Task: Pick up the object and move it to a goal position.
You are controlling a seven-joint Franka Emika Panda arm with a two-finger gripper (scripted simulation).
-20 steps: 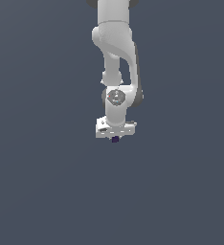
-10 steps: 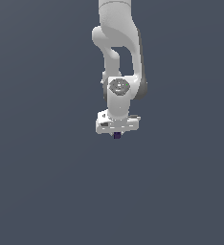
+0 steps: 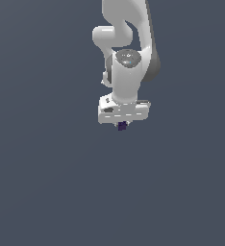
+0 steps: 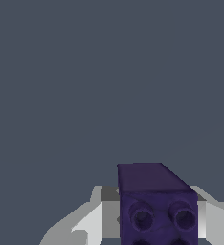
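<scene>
Holding the block (image 3: 122,126) in the gripper (image 3: 122,127): dark purple tip pokes out just under the white hand, centred below it in the exterior view. Arm (image 3: 126,53) comes down from the top edge, hand pointing straight down.

No containers in either view, so nothing to report there.

Gripper:
- Wrist view shows the block (image 4: 154,206) seated between the fingers (image 4: 87,222), one white pad on each side, both touching its side faces.
- Jaws closed down to block width, clamped on it.
- Studded face points at the wrist camera; two round studs fully visible, a lower pair cut off by the frame edge.
- Block's long axis runs away from the camera, smooth purple face on top in that view.
- Block sits square in the grip, no visible tilt.

Room:
- Flat slate-grey background fills everything around the arm in both views; no shadow or floor line shows, so I can't tell how high the block sits.
- Open grey on the exterior view's left, right and below the gripper; nothing near the block on any side.
- Only the arm's own links sit close to the hand, above it.
- No goal marker that I can make out in either view.
</scene>
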